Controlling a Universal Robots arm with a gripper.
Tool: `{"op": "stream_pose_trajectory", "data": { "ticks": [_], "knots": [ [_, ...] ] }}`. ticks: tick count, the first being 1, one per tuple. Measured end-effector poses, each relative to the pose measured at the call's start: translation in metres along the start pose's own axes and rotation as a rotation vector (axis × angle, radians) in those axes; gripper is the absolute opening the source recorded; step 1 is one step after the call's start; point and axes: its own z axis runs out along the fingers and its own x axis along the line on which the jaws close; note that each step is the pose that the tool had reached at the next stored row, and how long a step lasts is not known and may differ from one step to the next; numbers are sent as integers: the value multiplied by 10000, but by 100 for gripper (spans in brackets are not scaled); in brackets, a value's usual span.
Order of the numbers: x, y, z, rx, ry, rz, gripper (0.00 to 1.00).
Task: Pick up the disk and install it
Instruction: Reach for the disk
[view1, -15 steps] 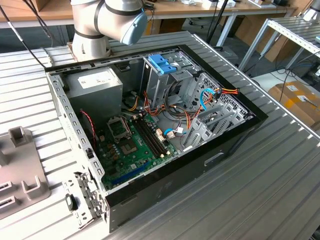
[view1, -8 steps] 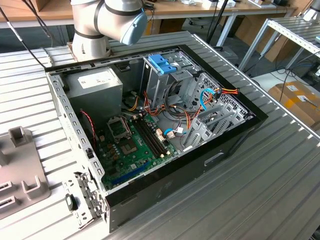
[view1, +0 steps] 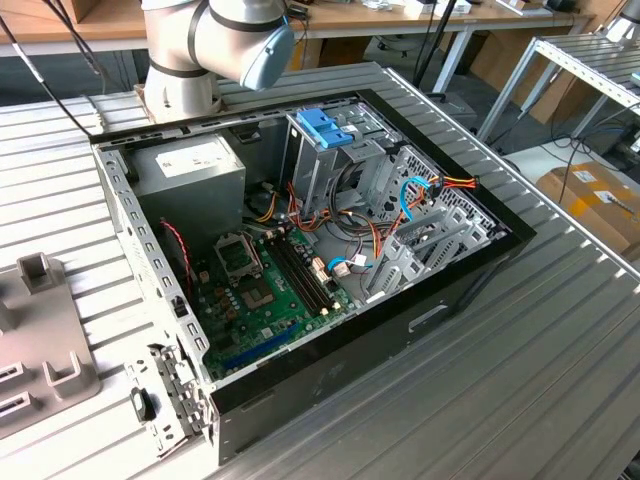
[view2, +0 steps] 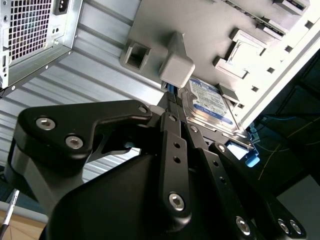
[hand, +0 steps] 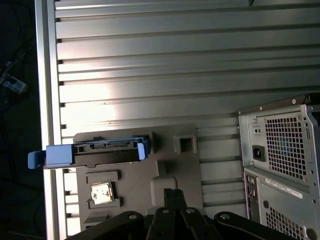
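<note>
Your exterior view is evenly lit. In the first wrist view, glare whitens the ribbed surface, and the gripper shows as a dark silhouette.

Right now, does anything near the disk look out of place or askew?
The disk overhangs the grey fixture: its blue rail end juts beyond the fixture, about to the edge of the table. Nothing else stands out.

The arm was silver-grey and rounded, with one joint closed by a pale blue cap. In both wrist views the gripper was matte black, built of flat jointed bars and broad curved plates pinned with silver round-headed screws.
</note>
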Motion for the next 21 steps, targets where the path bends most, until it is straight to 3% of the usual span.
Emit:
{"op": "stream_pose_trajectory", "data": {
  "ticks": [9, 13, 21],
  "knots": [
    [12, -1, 1, 0, -1, 2, 11],
    [65, -4, 6, 0, 0, 0, 11],
    [243, -9, 18, 0, 0, 0, 11]
  ]
}}
